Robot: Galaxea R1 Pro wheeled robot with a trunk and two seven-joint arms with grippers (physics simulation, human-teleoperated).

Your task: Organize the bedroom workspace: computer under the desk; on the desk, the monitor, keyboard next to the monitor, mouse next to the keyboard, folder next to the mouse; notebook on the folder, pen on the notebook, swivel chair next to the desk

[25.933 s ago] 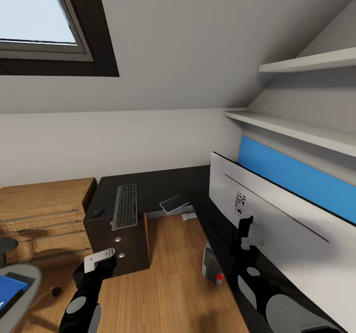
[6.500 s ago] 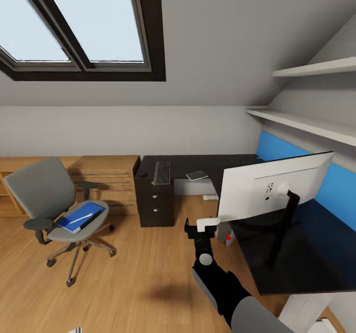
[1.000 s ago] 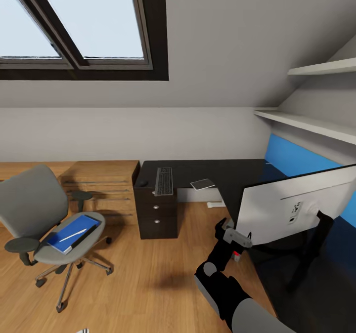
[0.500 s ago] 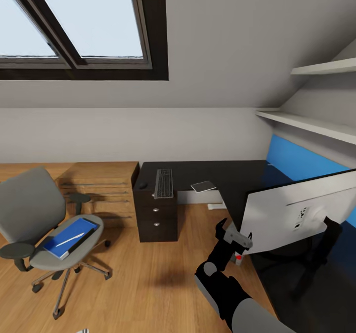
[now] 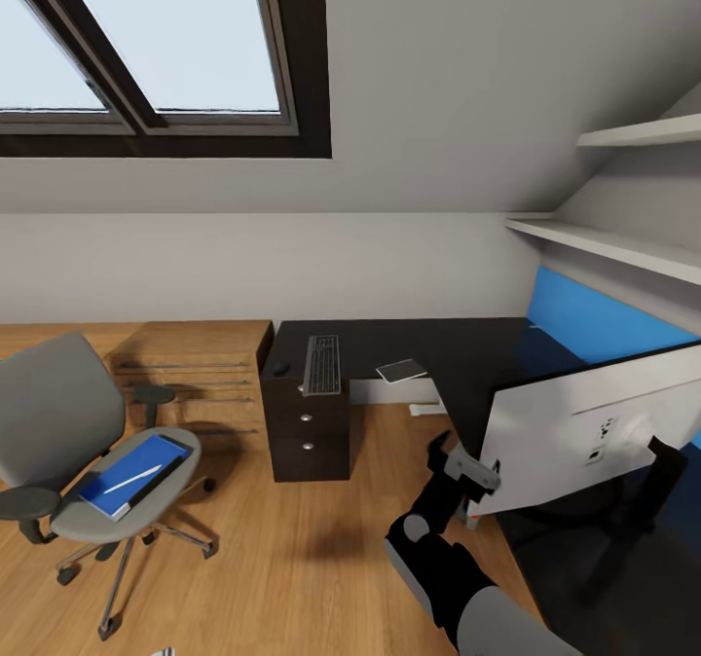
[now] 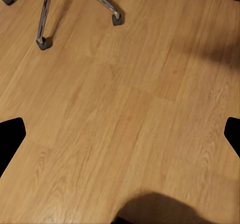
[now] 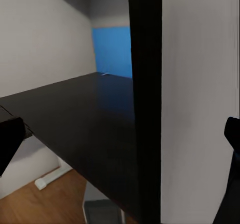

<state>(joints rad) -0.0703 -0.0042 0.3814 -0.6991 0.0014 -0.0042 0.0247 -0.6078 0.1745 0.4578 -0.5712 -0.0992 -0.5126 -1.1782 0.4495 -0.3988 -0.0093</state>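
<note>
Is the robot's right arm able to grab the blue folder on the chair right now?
Probably not. The folder lies on the swivel chair across the open floor, while the right gripper is over by the monitor at the desk.

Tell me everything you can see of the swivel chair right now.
The swivel chair stands upright on the wooden floor, left of the desk and apart from it, in front of a wooden dresser. It has a grey padded seat and back, round black armrests and a chrome star base on black casters. A blue folder lies flat on the seat with a thin white pen on top. The left wrist view shows chrome legs with casters.
</note>
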